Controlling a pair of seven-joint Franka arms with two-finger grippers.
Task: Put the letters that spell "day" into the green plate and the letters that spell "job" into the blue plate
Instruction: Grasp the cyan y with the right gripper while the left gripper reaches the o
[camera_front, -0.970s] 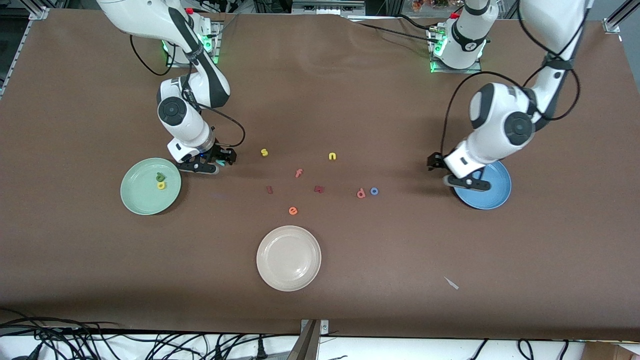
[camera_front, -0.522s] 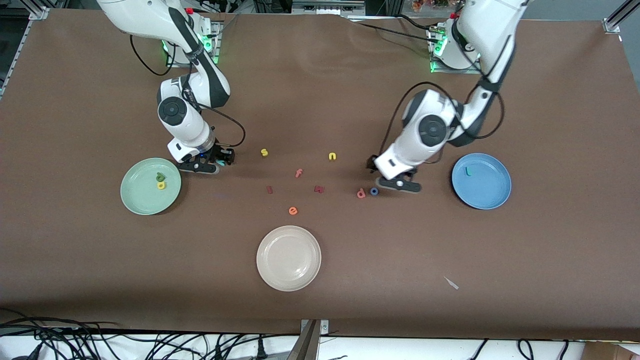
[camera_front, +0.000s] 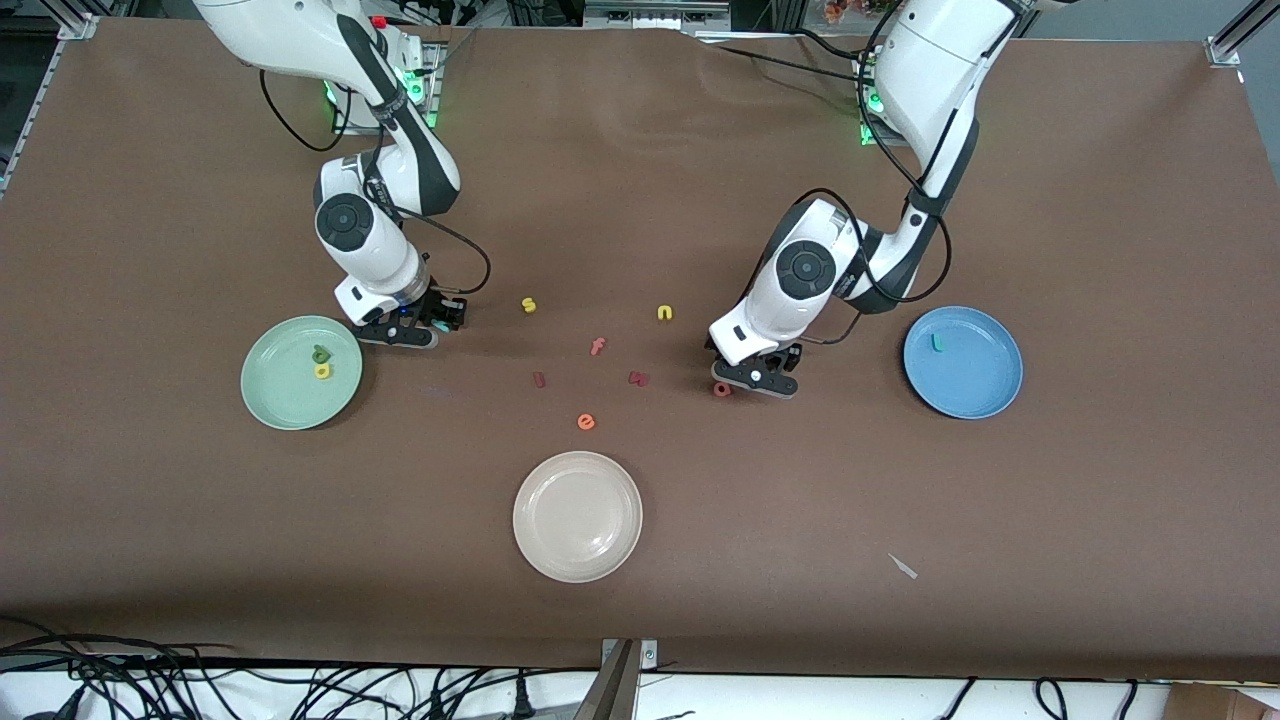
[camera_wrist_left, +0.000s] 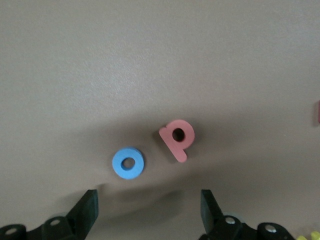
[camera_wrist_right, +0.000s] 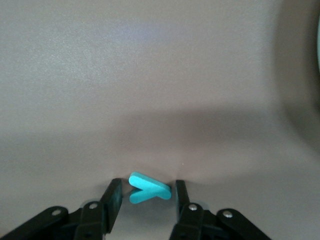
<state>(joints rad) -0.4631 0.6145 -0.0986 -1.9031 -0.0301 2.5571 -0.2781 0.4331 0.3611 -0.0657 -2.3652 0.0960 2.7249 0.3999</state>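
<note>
I see right gripper (camera_wrist_right: 143, 192) jaws closing around the teal "y" (camera_wrist_right: 147, 188) beside the green plate (camera_front: 300, 373), left gripper (camera_wrist_left: 149, 205) jaws spread over the blue "o" (camera_wrist_left: 128, 162); light soft foam, grip outer edges.

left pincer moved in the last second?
Yes. It left the blue plate and went toward the table's middle. The left pincer is now open, low over the blue o and salmon b.

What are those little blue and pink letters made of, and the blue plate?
The blue "o" and salmon "b" look like foam: matte, thick, flat-cut edges. The blue plate seems smooth plastic or melamine, with a faint sheen; I can't tell which.
</note>
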